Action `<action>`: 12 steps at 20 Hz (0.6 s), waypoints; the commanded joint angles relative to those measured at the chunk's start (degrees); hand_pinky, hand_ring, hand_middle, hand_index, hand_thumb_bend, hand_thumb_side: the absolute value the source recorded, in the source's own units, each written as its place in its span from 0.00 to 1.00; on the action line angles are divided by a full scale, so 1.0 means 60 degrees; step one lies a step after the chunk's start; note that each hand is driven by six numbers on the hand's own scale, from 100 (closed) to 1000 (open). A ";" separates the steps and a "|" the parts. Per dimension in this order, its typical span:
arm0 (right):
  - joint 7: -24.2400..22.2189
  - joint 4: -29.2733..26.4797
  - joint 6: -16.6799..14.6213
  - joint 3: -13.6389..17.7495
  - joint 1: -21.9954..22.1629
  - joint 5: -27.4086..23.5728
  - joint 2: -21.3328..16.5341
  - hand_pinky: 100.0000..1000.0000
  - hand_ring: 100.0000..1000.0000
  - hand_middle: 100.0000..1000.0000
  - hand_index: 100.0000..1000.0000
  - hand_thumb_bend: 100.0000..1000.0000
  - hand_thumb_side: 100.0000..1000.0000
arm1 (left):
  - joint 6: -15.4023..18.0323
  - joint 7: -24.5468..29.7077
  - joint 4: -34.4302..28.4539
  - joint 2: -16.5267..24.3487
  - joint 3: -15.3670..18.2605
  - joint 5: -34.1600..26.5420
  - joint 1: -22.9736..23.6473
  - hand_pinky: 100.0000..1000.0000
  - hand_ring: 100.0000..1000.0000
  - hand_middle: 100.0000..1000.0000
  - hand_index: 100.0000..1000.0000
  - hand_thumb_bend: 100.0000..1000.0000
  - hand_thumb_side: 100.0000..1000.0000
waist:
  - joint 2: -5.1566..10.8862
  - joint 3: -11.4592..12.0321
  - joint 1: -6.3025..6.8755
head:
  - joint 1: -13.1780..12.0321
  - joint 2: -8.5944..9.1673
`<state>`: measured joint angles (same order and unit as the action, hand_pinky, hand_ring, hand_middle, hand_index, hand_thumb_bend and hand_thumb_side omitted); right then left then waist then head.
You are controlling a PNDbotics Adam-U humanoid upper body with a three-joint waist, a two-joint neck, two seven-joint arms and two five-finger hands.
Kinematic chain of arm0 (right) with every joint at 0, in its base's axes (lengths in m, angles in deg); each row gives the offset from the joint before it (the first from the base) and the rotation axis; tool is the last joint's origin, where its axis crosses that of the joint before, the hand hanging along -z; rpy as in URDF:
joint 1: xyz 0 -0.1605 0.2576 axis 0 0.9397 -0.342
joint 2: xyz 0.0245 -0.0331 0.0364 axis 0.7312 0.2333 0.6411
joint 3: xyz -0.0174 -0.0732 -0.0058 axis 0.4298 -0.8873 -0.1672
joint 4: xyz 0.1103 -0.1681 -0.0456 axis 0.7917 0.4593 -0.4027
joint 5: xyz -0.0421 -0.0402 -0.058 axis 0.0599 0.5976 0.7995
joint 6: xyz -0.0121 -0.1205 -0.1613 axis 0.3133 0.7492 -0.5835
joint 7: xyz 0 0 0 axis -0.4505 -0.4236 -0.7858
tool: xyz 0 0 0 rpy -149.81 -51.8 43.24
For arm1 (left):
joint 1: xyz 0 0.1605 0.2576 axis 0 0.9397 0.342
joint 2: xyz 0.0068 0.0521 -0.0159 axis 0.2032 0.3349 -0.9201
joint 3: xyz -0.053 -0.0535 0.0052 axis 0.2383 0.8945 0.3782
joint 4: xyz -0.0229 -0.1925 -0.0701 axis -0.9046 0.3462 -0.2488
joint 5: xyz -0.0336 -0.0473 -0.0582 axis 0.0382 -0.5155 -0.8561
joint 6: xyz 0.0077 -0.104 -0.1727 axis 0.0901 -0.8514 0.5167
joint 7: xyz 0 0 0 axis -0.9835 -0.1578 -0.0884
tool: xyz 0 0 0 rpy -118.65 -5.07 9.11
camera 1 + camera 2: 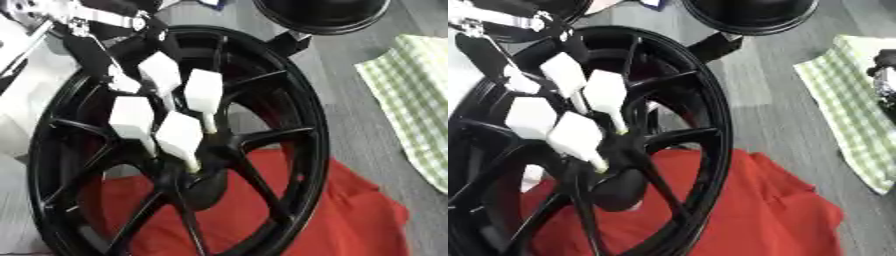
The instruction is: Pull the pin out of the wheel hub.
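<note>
A black spoked wheel (302, 107) lies tilted over a red cloth (350, 215). Its dark hub (206, 187) sits at the centre, low in the left eye view. My left hand (179, 135), black with white covers, comes in from the upper left and is over the wheel's upper left, its tips short of the hub. I cannot make out the pin itself under the hand. A dark part at the right edge of the right eye view looks like my right hand (884, 75), over the checked cloth.
A green-and-white checked cloth (416, 95) lies at the right on the grey surface (350, 125). A second black round part (324, 15) stands at the top behind the wheel. White surfaces border the wheel on the left.
</note>
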<state>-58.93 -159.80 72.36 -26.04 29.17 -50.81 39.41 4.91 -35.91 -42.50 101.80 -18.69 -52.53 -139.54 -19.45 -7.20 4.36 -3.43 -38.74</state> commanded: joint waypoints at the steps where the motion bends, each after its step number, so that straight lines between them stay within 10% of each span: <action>1: 0.0034 -0.0071 -0.0030 0.0113 -0.0082 -0.0023 -0.0139 0.84 0.75 0.69 0.70 0.00 0.32 | 0.0114 0.0079 -0.0045 0.0117 0.0025 0.0093 -0.0140 0.81 0.82 0.74 0.81 0.18 0.27 | 0.0164 -0.0036 -0.0038 | -0.0033 -0.0034; 12: 0.0063 -0.0069 -0.0064 0.0134 -0.0087 -0.0087 -0.0090 0.84 0.75 0.69 0.70 0.00 0.33 | 0.0050 0.0079 0.0014 0.0014 0.0039 0.0064 -0.0199 0.76 0.73 0.58 0.71 0.08 0.25 | 0.0192 -0.0103 -0.0024 | -0.0041 -0.0039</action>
<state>-58.69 -159.77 72.11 -25.99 29.16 -51.06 39.50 4.87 -35.89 -42.08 101.11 -19.08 -51.75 -139.55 -19.45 -7.75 4.44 -3.45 -38.75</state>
